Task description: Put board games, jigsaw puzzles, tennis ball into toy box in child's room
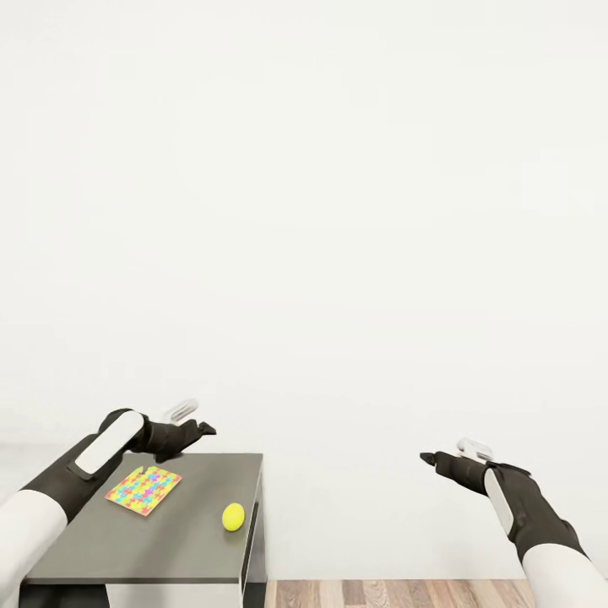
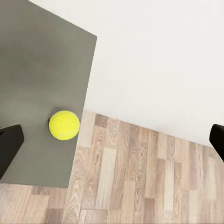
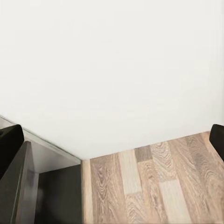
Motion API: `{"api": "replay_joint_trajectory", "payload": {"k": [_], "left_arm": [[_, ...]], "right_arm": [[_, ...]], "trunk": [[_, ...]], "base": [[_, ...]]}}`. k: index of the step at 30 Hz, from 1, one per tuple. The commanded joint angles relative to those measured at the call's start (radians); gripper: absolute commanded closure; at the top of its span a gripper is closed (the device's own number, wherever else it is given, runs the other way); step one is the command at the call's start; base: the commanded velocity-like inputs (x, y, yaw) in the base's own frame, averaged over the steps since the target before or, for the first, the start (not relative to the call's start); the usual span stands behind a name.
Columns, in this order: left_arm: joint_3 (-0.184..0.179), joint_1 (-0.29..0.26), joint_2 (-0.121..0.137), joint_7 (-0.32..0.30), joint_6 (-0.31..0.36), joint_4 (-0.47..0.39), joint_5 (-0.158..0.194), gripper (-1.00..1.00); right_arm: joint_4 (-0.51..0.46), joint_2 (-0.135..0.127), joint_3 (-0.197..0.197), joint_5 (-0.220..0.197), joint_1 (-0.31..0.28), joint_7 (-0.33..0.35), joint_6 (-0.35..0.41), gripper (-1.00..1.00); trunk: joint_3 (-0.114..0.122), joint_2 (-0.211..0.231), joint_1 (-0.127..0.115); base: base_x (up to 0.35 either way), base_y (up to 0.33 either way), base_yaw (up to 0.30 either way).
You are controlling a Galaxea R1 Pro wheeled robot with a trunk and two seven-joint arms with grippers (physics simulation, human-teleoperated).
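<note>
While your left claw (image 1: 199, 431) hovers spread wide over the bench (image 1: 101, 540), the jigsaw puzzle (image 1: 143, 490) and tennis ball (image 1: 234, 516) lie there; your right claw (image 1: 432, 458) hangs apart, empty

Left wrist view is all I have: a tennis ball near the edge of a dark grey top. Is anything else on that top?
Observer: Yes. In the head view a jigsaw puzzle lies flat on the table, apart from the tennis ball, on the left arm's side of it.
Operator: Where is my left hand relative to them?
Observer: The left hand hangs above the table's far edge, beyond the puzzle, holding nothing.
Operator: And the right hand?
Observer: The right hand is off to the side of the table, over wood floor, with its fingers spread in its wrist view.
</note>
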Motion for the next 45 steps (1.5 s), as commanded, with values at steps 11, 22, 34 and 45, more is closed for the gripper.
{"api": "replay_joint_trajectory", "payload": {"k": [11, 22, 34, 45], "left_arm": [[-0.002, -0.002, -0.024, 0.017, -0.041, 0.061, -0.095, -1.0], [-0.006, -0.002, -0.072, 0.017, -0.161, 0.077, -0.221, -1.0], [-0.013, -0.002, -0.097, 0.015, -0.171, 0.078, -0.27, -1.0], [-0.02, -0.002, -0.097, 0.014, -0.17, 0.078, -0.287, -1.0]], "right_arm": [[-0.003, 0.003, 0.0, -0.006, 0.0, 0.005, 0.011, -1.0], [-0.003, 0.027, 0.011, 0.004, 0.0, -0.004, 0.016, -1.0], [-0.003, 0.086, 0.084, 0.012, -0.028, -0.049, 0.07, -1.0], [-0.003, 0.088, 0.089, 0.013, -0.032, -0.053, 0.093, -1.0]], "trunk": [[-0.001, -0.001, 0.0], [-0.001, -0.001, 0.0], [-0.002, -0.001, 0.0], [-0.018, -0.001, 0.0]], "base": [[0.0, 0.0, 0.0], [0.0, 0.0, 0.0], [0.027, 0.0, 0.0], [0.202, 0.0, 0.0]]}}
